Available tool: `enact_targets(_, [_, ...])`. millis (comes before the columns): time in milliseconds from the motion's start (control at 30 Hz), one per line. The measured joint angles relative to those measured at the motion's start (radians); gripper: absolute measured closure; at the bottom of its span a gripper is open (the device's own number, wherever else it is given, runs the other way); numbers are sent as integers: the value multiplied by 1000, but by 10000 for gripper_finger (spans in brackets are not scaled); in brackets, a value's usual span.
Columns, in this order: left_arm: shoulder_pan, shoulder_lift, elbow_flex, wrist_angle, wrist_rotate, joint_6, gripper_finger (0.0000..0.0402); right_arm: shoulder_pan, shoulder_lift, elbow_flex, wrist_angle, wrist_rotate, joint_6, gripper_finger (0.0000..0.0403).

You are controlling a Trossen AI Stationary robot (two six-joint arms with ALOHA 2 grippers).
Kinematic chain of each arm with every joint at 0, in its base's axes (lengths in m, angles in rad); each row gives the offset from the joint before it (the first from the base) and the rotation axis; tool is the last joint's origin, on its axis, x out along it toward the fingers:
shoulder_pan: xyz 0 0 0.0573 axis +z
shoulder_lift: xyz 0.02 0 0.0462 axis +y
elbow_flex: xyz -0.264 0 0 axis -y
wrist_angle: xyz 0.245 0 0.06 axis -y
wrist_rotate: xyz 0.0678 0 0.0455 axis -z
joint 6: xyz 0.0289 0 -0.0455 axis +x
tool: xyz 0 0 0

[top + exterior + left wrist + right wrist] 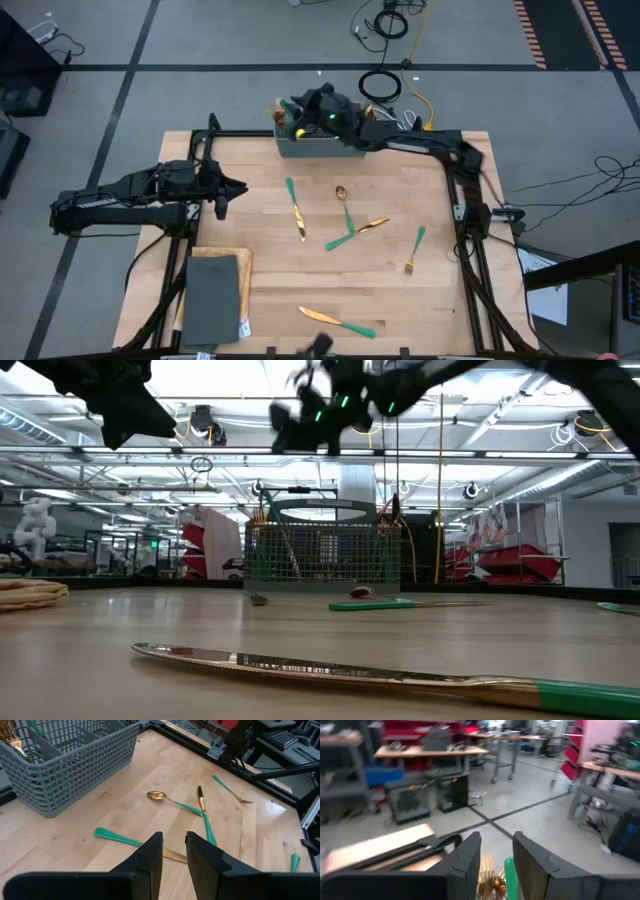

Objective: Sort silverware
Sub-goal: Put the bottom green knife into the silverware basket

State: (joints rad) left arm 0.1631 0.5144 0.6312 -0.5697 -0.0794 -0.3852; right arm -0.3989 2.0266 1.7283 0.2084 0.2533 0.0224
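Silverware (345, 215), gold heads, teal handles, scattered

from my end I count five loose teal-handled gold utensils on the table, one spoon (341, 193), one fork (413, 250), three knives (296, 210), one grey wire mesh basket (310, 146), one dark grey flat slab (212, 298)

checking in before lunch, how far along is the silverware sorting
Partly done: some pieces already stand in the basket. The right claw hovers over it; whether it holds anything is unclear. The left claw waits open. Left on the table: three knives, a spoon, and a fork.
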Motion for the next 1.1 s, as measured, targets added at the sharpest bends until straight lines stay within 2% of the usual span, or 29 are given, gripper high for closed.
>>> enact_targets(100, [0,0,0,0,22,0,311,41,-143,0,-222,-68,-95,300])
enact_targets(233, [0,0,0,-16,51,0,311,139,-331,2,-671,-130,-95,299])
enact_targets(367, [0,0,0,-20,52,0,311,285,-425,2,-1055,-133,89,299])
enact_targets(467, [0,0,0,-20,52,1,311,432,-421,1,-1212,-140,263,299])
enact_targets(600, [0,0,0,-20,52,6,311,630,-337,0,-1220,-152,436,299])
enact_targets(767, [0,0,0,-20,51,1,311,791,-202,0,-1155,-166,646,287])
enact_targets(933, [0,0,0,-20,51,1,311,903,-82,0,-1080,-204,798,239])
enact_targets(1100, [0,0,0,-23,62,1,311,953,5,0,-1053,-210,919,199])
